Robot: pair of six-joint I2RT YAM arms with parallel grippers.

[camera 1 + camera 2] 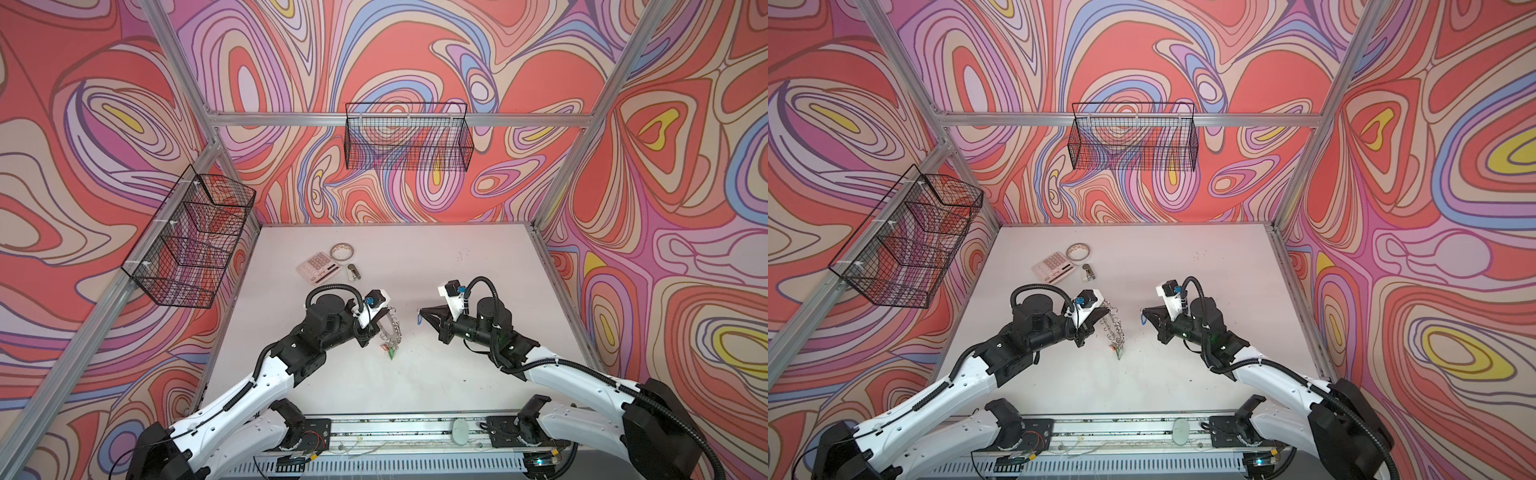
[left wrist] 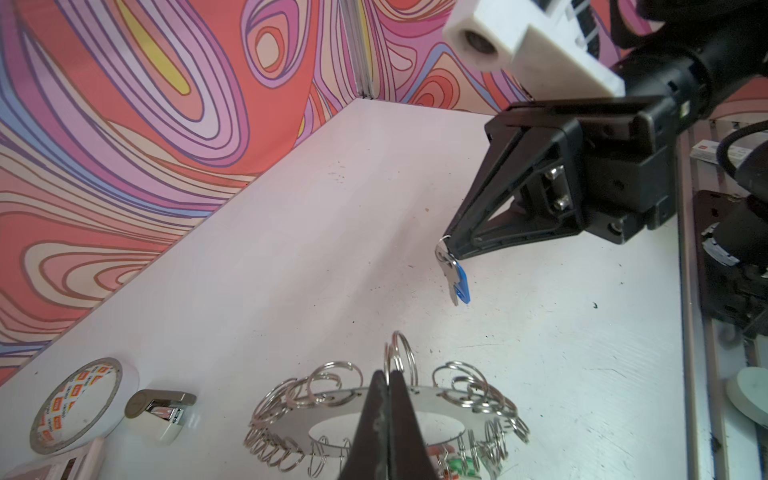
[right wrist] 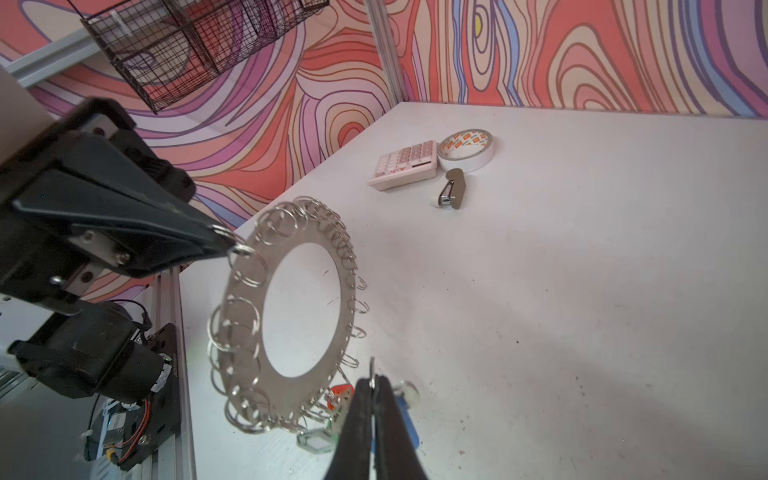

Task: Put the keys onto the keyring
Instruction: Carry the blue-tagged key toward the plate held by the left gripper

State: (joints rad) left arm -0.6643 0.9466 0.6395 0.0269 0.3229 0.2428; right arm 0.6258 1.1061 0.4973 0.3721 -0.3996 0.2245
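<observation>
Right wrist view: left claw clamped shut on one wire loop, holding keyring roughly upright, centre-left of surface. Right claw is shut on blue-tagged key's small ring, apart to the right. Best move: steady the keyring, approach a free loop slowly, and avoid the orange and green keys hanging at its bottom.

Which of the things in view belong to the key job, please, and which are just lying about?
In the job: keyring, held by the left gripper; blue-tagged key, held by the right gripper; tagged keys at the keyring's lower rim.
Lying about: calculator; tape roll; small stapler; back wire basket; side wire basket.
</observation>
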